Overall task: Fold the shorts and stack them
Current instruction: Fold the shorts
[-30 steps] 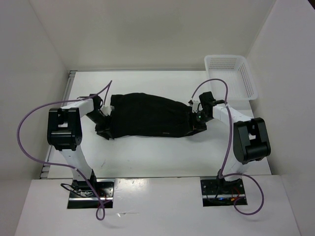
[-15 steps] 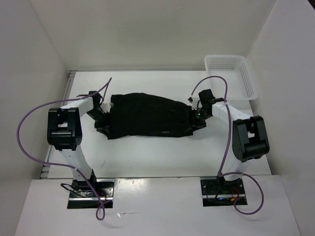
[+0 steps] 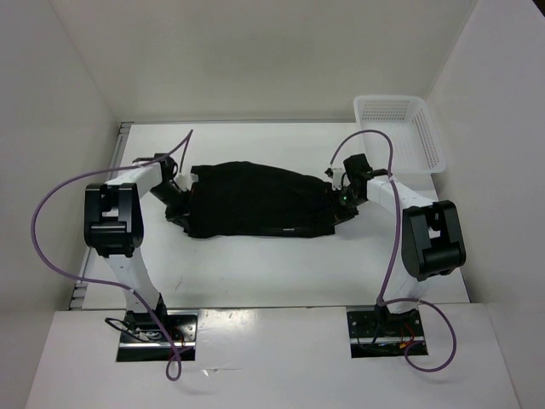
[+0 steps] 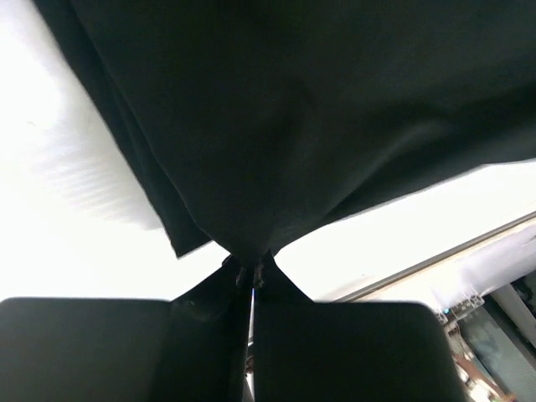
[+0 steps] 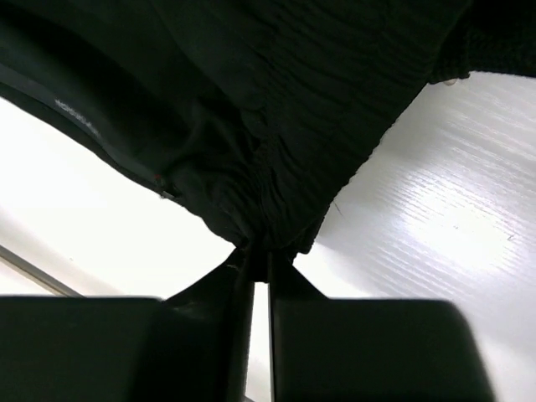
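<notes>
Centrally, the shorts (image 3: 255, 201) lie spread lengthwise across the middle of the white table (image 3: 255, 273), a single dark, roughly oblong mass of cloth with one arm at each end. At the left end, the left gripper (image 3: 186, 215) sits low against the table at the edge of the fabric. The left wrist view shows its jaws fully closed at the left gripper (image 4: 249, 272), pinching a point of the shorts (image 4: 293, 109), from which the cloth fans upward and outward in smooth folds over the bright tabletop. At the right end, the right gripper (image 3: 335, 215) meets the opposite edge. The right wrist view shows the right gripper (image 5: 261, 251) with only a narrow slit between its jaws, clamped on a bunched, gathered part of the shorts (image 5: 251, 100) that appears ribbed like a waistband. A short line of pale print (image 5: 77, 115) runs along a hem to the left of the grip, though it is too small to read. Whether the cloth is lifted off the table at either pinch cannot be told from above. The white mesh basket (image 3: 400, 132) stands in the far right corner of the table, against the right wall, well apart from the shorts. Purple cables (image 3: 43, 213) loop from both arms down to their bases at the near edge.
</notes>
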Available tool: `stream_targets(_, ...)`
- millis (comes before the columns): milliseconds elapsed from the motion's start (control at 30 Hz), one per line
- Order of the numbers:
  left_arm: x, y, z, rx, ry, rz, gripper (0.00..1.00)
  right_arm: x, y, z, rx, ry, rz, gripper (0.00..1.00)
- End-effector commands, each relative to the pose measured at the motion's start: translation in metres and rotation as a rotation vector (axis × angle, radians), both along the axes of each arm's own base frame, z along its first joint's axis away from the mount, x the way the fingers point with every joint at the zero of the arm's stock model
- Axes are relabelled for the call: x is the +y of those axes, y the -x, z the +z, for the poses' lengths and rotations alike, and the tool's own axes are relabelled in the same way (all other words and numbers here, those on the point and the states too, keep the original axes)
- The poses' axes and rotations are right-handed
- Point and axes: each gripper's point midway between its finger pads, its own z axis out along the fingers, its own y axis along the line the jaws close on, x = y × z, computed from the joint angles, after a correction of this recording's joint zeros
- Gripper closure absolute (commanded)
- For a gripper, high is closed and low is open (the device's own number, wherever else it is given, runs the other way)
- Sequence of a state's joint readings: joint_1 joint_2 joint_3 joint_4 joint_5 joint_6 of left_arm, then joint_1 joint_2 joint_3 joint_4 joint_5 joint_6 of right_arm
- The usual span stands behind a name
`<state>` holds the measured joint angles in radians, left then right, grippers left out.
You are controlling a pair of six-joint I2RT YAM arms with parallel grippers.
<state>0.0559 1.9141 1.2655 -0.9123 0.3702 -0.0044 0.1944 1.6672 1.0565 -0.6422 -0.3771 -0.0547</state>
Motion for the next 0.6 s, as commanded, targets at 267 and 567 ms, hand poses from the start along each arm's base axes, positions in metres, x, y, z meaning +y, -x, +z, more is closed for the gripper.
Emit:
stream_targets(267,0.014,-0.105,0.081,-0.265,-0.001,0.023,1.0,0.002,-0.101,0.075,-0.347,0.045,0.094,1.0)
stream_targets(567,0.023,-0.173,0.147,-0.521,-0.038,0.024,1.0,0.004,-0.15,0.123,-0.493,0.053,0.106,1.0)
